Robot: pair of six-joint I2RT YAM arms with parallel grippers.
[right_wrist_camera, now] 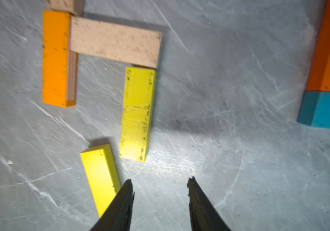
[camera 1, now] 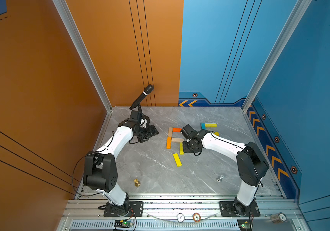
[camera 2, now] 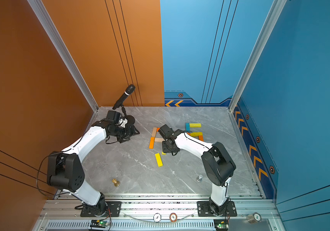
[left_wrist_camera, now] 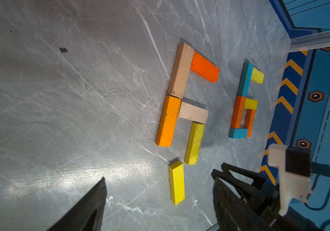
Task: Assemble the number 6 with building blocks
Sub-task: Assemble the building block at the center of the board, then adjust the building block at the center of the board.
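Mid-table, building blocks lie flat in a partial figure: pale wood [left_wrist_camera: 181,70], red-orange [left_wrist_camera: 205,67], orange [camera 1: 168,143], pale wood [right_wrist_camera: 116,44] and yellow [right_wrist_camera: 137,114]. A loose yellow block [camera 1: 177,159] lies slanted just in front of them. A smaller finished-looking group of blue [left_wrist_camera: 245,79], yellow and orange blocks lies at the back right [camera 1: 210,125]. My right gripper [right_wrist_camera: 159,179] hovers over the figure's near end, open, nothing between its fingers; the loose yellow block sits beside one finger. My left gripper [left_wrist_camera: 163,172] stands open and empty, well left of the blocks [camera 1: 148,133].
A microphone [camera 1: 142,96] on a stand rises at the back left behind the left arm. A gold chess piece [camera 1: 136,182] stands front left, a silver one [camera 1: 219,178] front right. Walls close the table on three sides; poker chips [camera 1: 180,217] lie on the front rail.
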